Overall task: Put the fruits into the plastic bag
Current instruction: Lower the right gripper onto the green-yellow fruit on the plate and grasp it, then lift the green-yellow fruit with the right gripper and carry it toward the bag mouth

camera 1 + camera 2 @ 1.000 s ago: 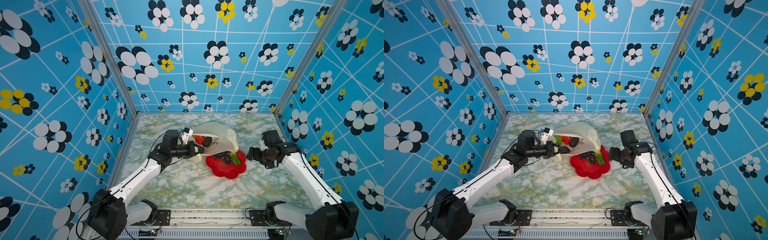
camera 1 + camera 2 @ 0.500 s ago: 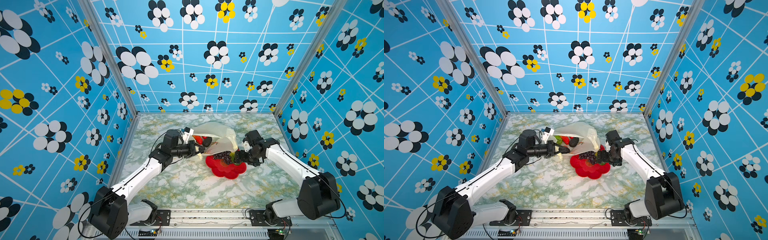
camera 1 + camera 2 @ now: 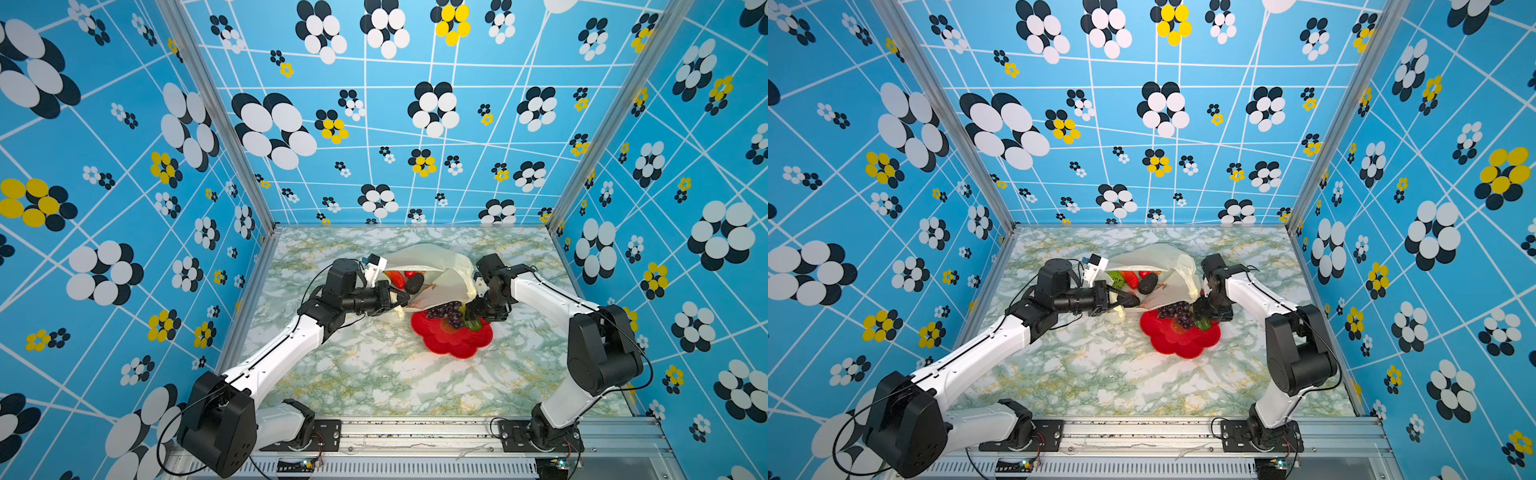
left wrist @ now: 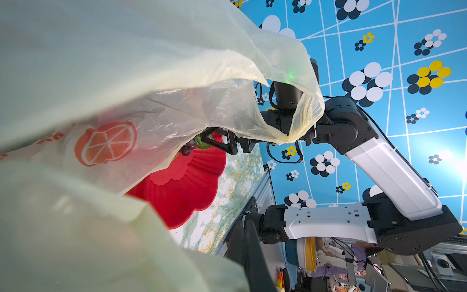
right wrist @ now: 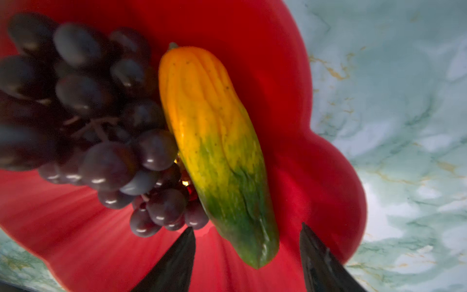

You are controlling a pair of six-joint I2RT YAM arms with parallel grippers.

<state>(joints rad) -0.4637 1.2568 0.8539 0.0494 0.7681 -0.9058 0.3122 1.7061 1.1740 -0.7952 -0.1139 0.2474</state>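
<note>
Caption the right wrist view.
Open right gripper straddles the yellow-green fruit beside the grape bunch on the red plate.

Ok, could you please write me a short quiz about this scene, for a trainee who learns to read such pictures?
1. True or false: the grape bunch lies inside the plastic bag.
2. Which fruit lies between the open fingers of the right pincer? A) the yellow-green fruit B) the black bumpy fruit C) a red fruit
3. Name the thing that the left pincer grips.

Key:
1. False. It lies on the red plate, outside the bag.
2. A.
3. The plastic bag, at its mouth.
</note>
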